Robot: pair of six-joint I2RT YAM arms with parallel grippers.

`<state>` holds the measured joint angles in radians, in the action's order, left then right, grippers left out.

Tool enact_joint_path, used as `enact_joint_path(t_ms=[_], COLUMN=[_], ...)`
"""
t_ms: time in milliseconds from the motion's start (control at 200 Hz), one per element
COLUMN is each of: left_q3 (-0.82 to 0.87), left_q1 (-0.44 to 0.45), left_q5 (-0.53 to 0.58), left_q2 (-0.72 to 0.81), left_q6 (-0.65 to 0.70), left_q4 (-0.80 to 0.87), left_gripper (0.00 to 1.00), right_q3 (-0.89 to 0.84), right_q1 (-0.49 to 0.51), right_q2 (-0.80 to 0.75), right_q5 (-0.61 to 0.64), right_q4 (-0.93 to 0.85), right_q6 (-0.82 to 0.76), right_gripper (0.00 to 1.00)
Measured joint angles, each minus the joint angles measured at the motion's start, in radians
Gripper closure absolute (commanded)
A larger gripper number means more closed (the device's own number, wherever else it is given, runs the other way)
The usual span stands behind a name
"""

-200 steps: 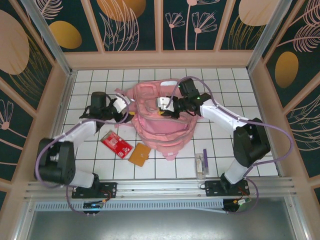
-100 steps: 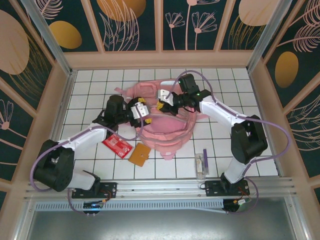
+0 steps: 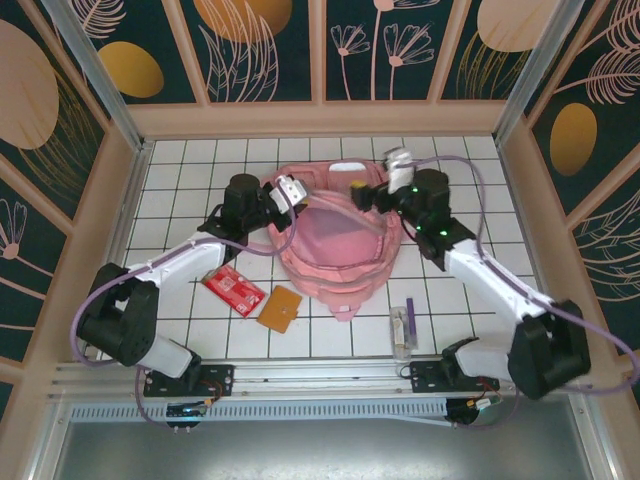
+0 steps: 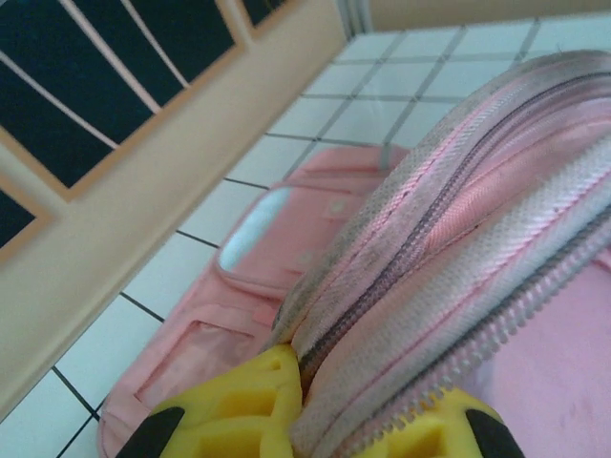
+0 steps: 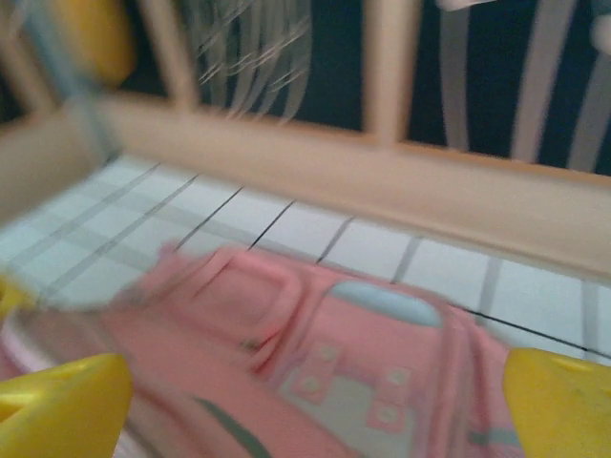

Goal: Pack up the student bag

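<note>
The student bag (image 3: 335, 250) is a big pink backpack lying in the middle of the tiled table, its main mouth gaping upward. My left gripper (image 3: 292, 193) is at the bag's back left rim. In the left wrist view the yellow fingers (image 4: 239, 410) pinch the zippered edge of the bag (image 4: 458, 191), so the left gripper (image 4: 315, 425) is shut on it. My right gripper (image 3: 368, 190) hovers over the bag's back right part. Its yellow fingertips (image 5: 57, 405) stand wide apart with nothing between them, above the blurred pink bag (image 5: 363, 382).
A red packet (image 3: 235, 287) and an orange wallet (image 3: 280, 308) lie on the tiles left of the bag's front. A purple and white item (image 3: 403, 328) lies at the front right. Wooden walls (image 3: 320, 118) close in the table on three sides.
The left gripper moved to the bag's left rim and closed on it. The right gripper let go of the bag, opened wide and swung back to the right.
</note>
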<state>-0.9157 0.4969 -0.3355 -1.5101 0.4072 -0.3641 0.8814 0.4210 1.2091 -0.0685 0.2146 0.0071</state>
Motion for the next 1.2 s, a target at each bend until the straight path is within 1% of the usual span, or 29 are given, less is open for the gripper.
enact_joint_path(t_ms=[55,110,145,205,270,295,335,405,475,711,756,791,876,976,1036,1066,1141,1201], left_q3=[-0.014,-0.021,-0.021,-0.021,-0.016,-0.013,-0.006,0.006,0.013,0.032,0.035,0.036,0.033,0.028,0.031,0.033,0.038,0.047], left_q1=[-0.003,-0.009,-0.014,-0.026,-0.042,-0.048,-0.056,-0.066,-0.071,-0.072,-0.072,-0.072,-0.074,-0.074,-0.074,-0.074,-0.076,-0.076], left_q5=[0.014,0.032,0.039,0.052,0.068,0.074,0.085,0.099,0.112,0.126,0.127,0.124,0.090,0.046,0.021,0.009,-0.025,-0.066], left_q2=[-0.011,-0.023,-0.029,-0.037,-0.040,-0.040,-0.040,-0.040,-0.044,-0.060,-0.066,-0.072,-0.110,-0.160,-0.166,-0.163,-0.145,-0.119], left_q6=[-0.074,-0.149,-0.190,-0.259,-0.332,-0.354,-0.391,-0.437,-0.473,-0.517,-0.520,-0.529,-0.562,-0.603,-0.622,-0.628,-0.645,-0.654], left_q4=[-0.021,-0.054,-0.070,-0.106,-0.150,-0.167,-0.195,-0.239,-0.275,-0.336,-0.342,-0.344,-0.359,-0.349,-0.333,-0.328,-0.299,-0.261], left_gripper=[1.00,1.00,1.00,1.00,1.00,1.00,1.00,1.00,1.00,1.00,1.00,0.97,0.96,0.91,0.85,0.80,0.63,0.54], right_q3=[0.018,0.023,0.023,0.023,0.023,0.020,0.011,-0.021,-0.050,-0.057,-0.053,-0.048,-0.035,-0.023,-0.013,-0.005,0.016,0.026], right_q1=[-0.029,-0.049,-0.054,-0.055,-0.055,-0.055,-0.055,-0.048,-0.018,0.179,0.208,0.229,0.294,0.393,0.455,0.485,0.538,0.571], right_q2=[-0.058,-0.099,-0.115,-0.126,-0.119,-0.113,-0.104,-0.086,-0.058,0.027,0.049,0.071,0.131,0.202,0.242,0.263,0.304,0.328], right_q5=[0.051,0.085,0.100,0.122,0.126,0.120,0.090,0.016,-0.039,-0.067,-0.083,-0.095,-0.129,-0.163,-0.165,-0.165,-0.162,-0.165], right_q4=[-0.057,-0.113,-0.151,-0.234,-0.331,-0.359,-0.391,-0.414,-0.444,-0.530,-0.536,-0.537,-0.535,-0.505,-0.488,-0.480,-0.468,-0.452], right_q6=[0.109,0.195,0.245,0.343,0.421,0.441,0.463,0.476,0.471,0.392,0.372,0.358,0.339,0.359,0.399,0.425,0.496,0.558], right_gripper=[0.01,0.05,0.08,0.08,0.15,0.20,0.22,0.23,0.23,0.23,0.25,0.26,0.27,0.28,0.28,0.28,0.27,0.28])
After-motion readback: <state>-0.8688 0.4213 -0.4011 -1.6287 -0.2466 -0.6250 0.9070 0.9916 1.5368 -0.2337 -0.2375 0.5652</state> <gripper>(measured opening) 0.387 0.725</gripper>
